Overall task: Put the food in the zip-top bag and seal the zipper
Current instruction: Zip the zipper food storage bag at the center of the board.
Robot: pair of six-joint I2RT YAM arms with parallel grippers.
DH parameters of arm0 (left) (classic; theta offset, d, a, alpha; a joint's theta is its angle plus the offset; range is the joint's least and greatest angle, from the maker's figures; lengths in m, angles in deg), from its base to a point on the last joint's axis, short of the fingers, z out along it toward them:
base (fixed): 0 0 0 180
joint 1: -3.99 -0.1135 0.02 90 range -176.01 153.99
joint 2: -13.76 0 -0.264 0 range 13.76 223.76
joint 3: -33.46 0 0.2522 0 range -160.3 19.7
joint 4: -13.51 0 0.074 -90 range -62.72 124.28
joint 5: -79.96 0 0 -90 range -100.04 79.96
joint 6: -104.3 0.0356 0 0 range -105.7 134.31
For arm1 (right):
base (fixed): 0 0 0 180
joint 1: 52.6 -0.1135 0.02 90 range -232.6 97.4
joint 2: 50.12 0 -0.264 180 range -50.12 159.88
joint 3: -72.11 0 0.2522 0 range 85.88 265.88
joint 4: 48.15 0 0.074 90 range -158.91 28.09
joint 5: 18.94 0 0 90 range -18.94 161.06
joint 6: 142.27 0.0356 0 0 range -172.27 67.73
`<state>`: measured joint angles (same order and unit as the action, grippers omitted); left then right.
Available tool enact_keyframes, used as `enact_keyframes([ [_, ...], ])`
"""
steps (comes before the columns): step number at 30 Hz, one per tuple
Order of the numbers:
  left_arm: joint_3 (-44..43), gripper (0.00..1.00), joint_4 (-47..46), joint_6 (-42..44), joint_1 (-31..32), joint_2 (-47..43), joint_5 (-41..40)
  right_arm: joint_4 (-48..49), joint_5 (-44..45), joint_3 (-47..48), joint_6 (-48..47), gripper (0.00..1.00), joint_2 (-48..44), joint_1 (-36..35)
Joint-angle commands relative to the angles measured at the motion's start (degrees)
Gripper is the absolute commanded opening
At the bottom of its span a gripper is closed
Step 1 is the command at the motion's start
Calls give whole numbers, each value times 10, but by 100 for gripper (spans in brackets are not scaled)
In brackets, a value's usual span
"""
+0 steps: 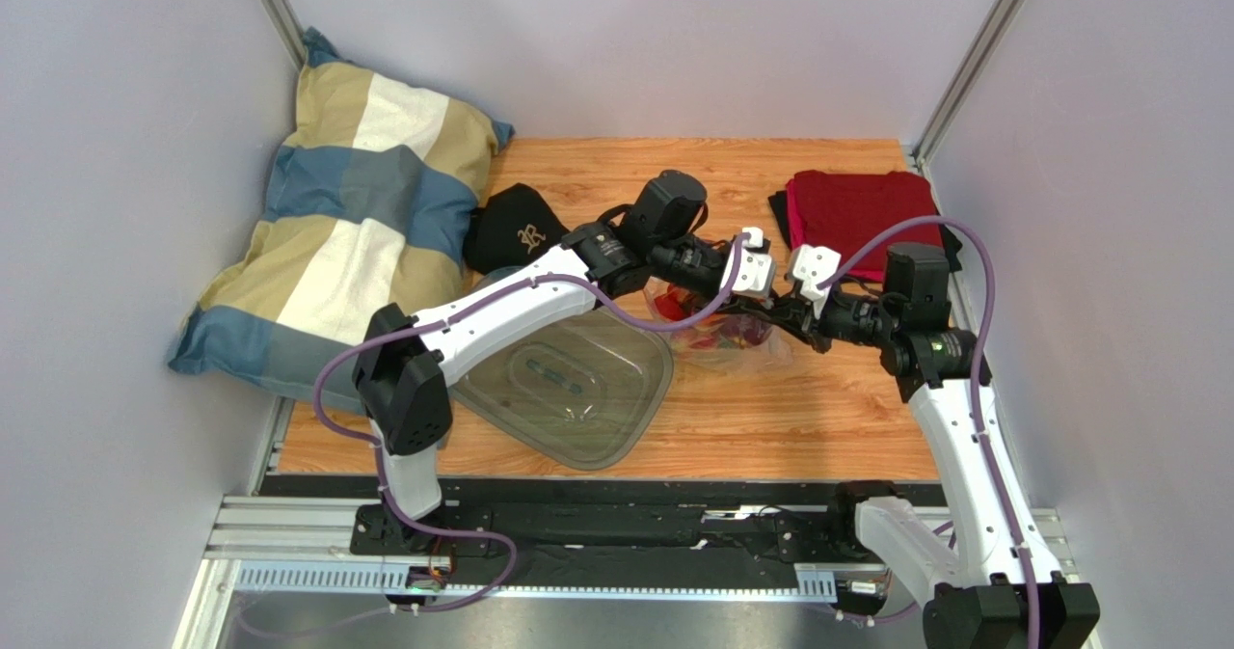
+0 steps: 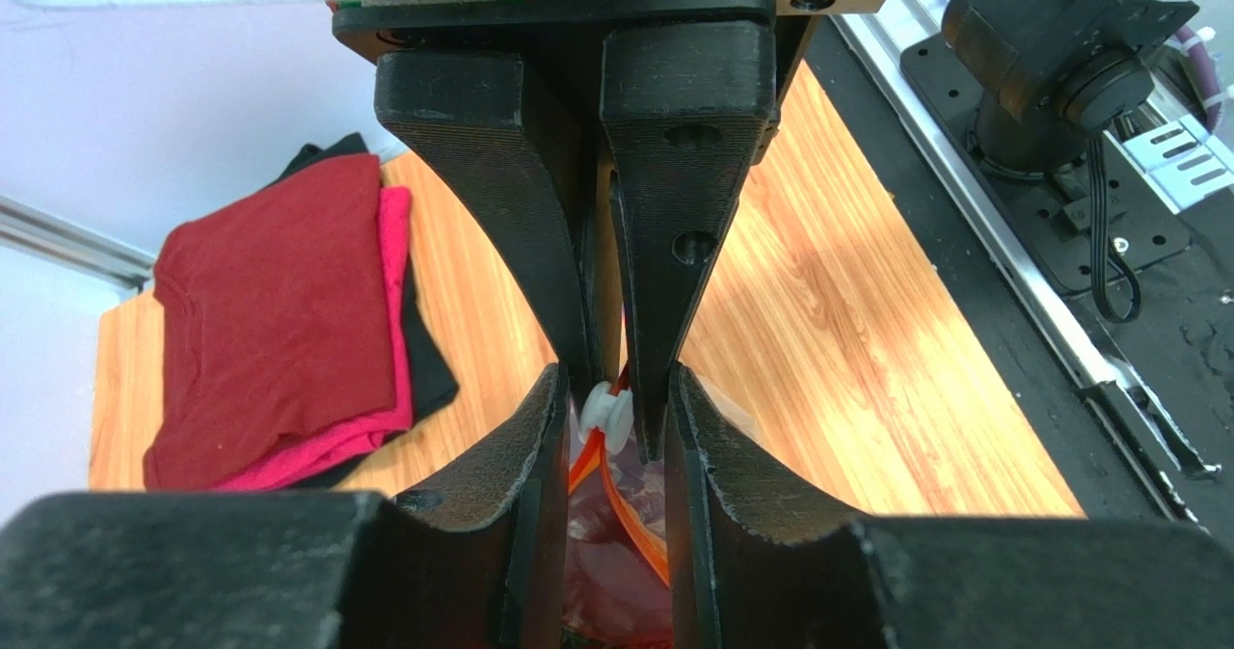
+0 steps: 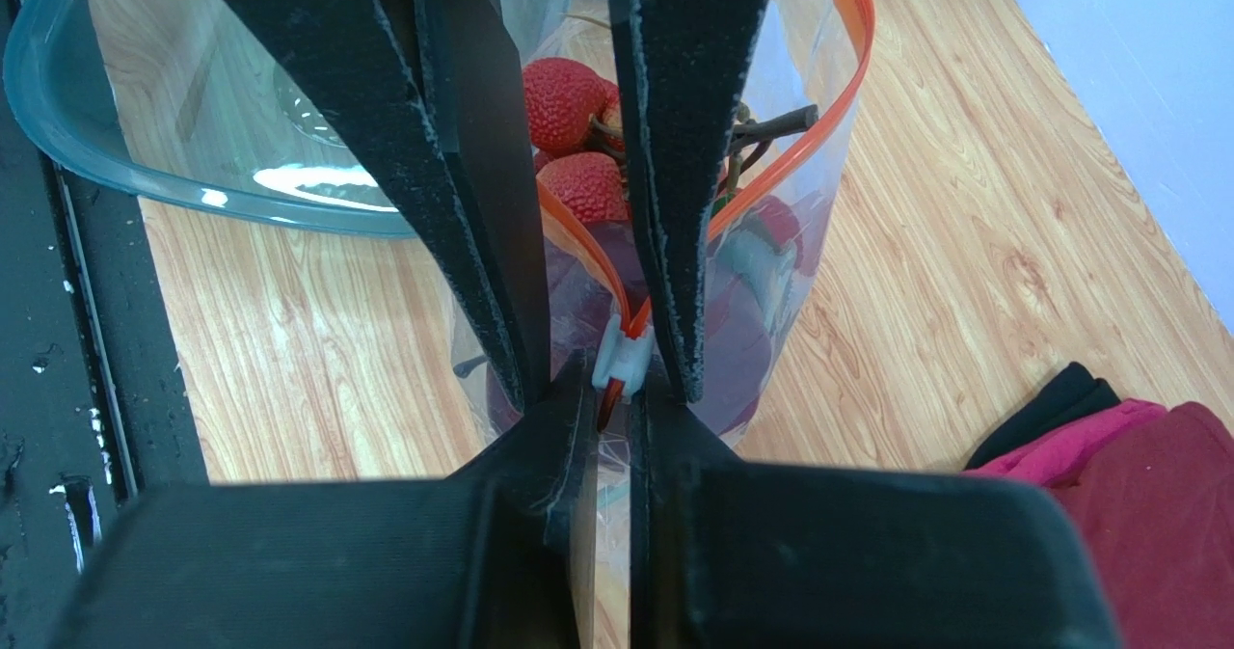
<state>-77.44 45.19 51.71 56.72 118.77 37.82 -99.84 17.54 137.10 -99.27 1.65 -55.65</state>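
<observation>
Okay, sealing step: food (image 3: 565, 100) sits in bag (image 3: 782, 317), mouth open; right gripper (image 3: 616, 432) clamped on bag corner by slider (image 3: 620, 353), left gripper (image 2: 616, 432) slightly apart astride zipper (image 3: 855, 42). Next: run slider across, corner taut.

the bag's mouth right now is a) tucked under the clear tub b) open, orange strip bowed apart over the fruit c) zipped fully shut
b, the zipper bows apart in an open loop, with red fruits showing through it and the slider at one end.
</observation>
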Motion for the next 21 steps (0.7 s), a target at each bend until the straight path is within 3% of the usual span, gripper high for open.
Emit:
enact_keyframes([
  [1, -4, 22, -8, 27, -3, 5, 21, -1, -18, 27, -19, 0, -4, -8],
  [3, -6, 16, 0, 26, -7, 6, 24, -6, -17, 26, -28, 0, -6, -8],
  [5, -18, 2, 17, 26, -11, 12, 31, -12, -16, 25, -35, 0, -9, -8],
  [6, -22, 0, 19, 22, -12, 13, 36, -14, -14, 25, -39, 0, -10, -7],
  [10, -29, 0, -1, -8, -23, 16, 43, -35, -5, 18, -69, 19, -16, -8],
  [11, -34, 0, -2, -15, -25, 18, 47, -36, -4, 17, -71, 19, -18, -8],
  [12, -36, 0, -2, -16, -26, 19, 51, -36, -4, 16, -72, 19, -19, -8],
  [16, -41, 0, 4, -20, -26, 21, 57, -17, -4, 10, -62, 0, -21, -8],
  [21, -42, 0, 6, -22, -26, 24, 43, -14, -7, 14, -54, 0, -13, -8],
])
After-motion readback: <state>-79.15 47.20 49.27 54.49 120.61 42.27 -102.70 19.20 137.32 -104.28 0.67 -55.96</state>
